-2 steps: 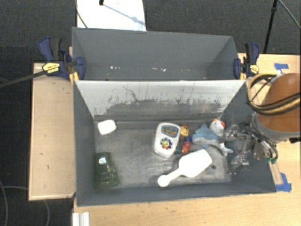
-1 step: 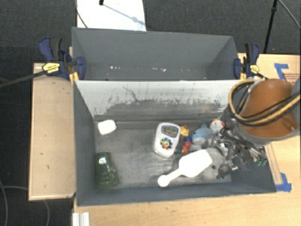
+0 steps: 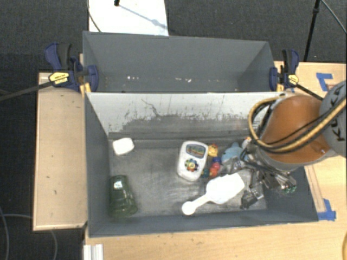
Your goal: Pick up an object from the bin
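My gripper (image 3: 254, 193) is low in the bin's front right corner, under the arm's orange cover. Just to its left lies a white plastic scoop (image 3: 217, 193), bowl end toward the gripper and handle pointing front-left. Whether the gripper touches the scoop I cannot tell. A light blue piece (image 3: 232, 153) lies just behind the gripper. Small red and orange bits (image 3: 214, 166) sit beside it.
A white toy with coloured buttons (image 3: 192, 160) lies in the middle of the bin. At the front left corner stands a dark green glass object (image 3: 120, 196). A small white lump (image 3: 123, 145) rests by the left wall. The arm's cover and cables hang over the right wall.
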